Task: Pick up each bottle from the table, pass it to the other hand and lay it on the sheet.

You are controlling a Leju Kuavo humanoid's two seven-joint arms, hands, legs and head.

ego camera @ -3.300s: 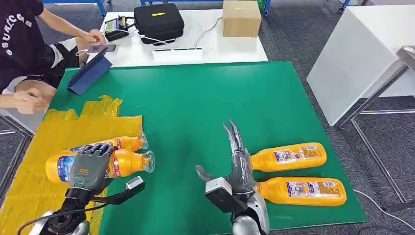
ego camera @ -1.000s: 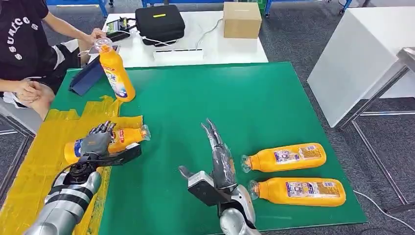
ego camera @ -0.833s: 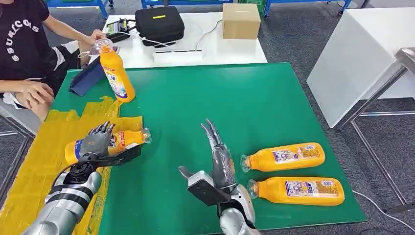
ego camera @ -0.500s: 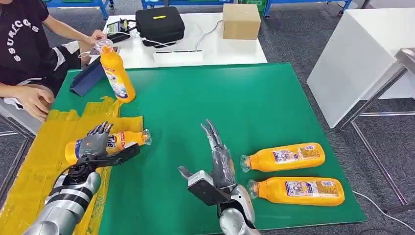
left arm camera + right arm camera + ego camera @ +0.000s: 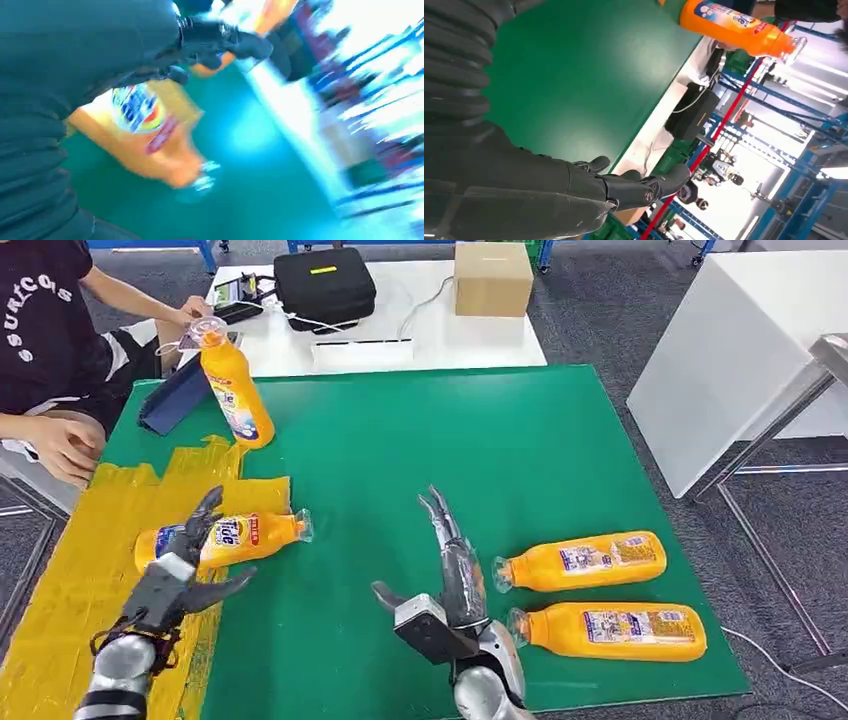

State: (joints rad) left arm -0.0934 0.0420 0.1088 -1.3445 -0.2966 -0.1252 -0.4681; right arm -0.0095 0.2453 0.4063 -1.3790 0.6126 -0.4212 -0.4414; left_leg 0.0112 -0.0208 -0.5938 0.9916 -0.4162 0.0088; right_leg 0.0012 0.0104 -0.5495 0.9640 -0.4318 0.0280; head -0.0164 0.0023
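Bottles (image 5: 581, 561) lying crosswise, caps pointing left, sit just right of your right hand (image 5: 450, 560), fingers straight and empty; left hand (image 5: 185, 565), spread and empty, is well apart.

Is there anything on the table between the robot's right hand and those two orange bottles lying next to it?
Nothing visible. The right hand hangs open just beside the caps of the nearer bottle and the front bottle, with bare green table between them.
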